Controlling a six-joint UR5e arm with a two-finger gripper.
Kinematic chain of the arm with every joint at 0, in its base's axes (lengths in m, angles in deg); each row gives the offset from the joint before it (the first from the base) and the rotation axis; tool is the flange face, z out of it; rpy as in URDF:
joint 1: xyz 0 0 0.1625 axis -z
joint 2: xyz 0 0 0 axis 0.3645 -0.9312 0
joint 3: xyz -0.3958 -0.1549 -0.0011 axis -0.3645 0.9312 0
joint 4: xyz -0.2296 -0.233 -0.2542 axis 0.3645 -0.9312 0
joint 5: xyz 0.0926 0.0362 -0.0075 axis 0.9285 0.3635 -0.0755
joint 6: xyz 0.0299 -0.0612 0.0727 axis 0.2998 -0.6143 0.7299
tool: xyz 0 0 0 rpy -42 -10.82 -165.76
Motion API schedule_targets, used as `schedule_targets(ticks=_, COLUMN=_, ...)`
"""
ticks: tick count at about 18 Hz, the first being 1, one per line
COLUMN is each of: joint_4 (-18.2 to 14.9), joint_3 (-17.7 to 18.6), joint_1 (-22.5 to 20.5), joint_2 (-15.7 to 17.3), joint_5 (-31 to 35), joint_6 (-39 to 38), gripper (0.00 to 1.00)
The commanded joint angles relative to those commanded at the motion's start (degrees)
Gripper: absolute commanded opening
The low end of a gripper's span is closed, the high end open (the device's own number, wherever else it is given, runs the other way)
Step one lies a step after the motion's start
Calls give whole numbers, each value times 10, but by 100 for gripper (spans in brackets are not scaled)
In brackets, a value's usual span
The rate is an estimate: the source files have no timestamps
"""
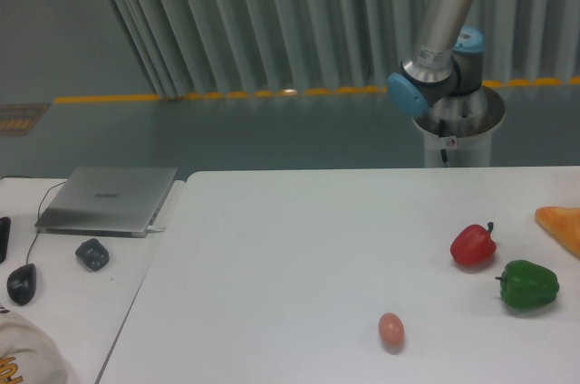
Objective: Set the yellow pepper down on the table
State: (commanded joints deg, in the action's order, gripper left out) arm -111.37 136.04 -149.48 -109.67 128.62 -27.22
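The yellow pepper is out of view. The large white table (pixel 290 248) fills the lower right of the camera view. Only the arm's base and lower links (pixel 442 35) show, standing behind the table's far edge and rising out of the top of the frame. The gripper itself is out of view.
On the table's right side lie a red pepper (pixel 473 245), a green pepper (pixel 529 283), an orange wedge-shaped piece (pixel 562 224) at the right edge, and a small egg (pixel 391 329) nearer the front. A side desk at left holds a grey laptop (pixel 109 198), a dark lump (pixel 91 253) and a mouse (pixel 21 283).
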Motion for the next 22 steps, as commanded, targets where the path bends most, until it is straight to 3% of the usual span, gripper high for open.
schedule_targets(ticks=15, joint_4=4, joint_3=0, joint_1=-9, joint_2=-7, joint_5=2, joint_6=3, gripper=97)
schedule_targets(ticks=20, joint_4=4, joint_3=-4, joint_1=-18, joint_2=-7, joint_5=1, joint_6=4, gripper=44)
schedule_targets(ticks=22, joint_4=4, joint_3=-4, joint_1=-18, joint_2=-6, joint_5=1, joint_6=4, gripper=31)
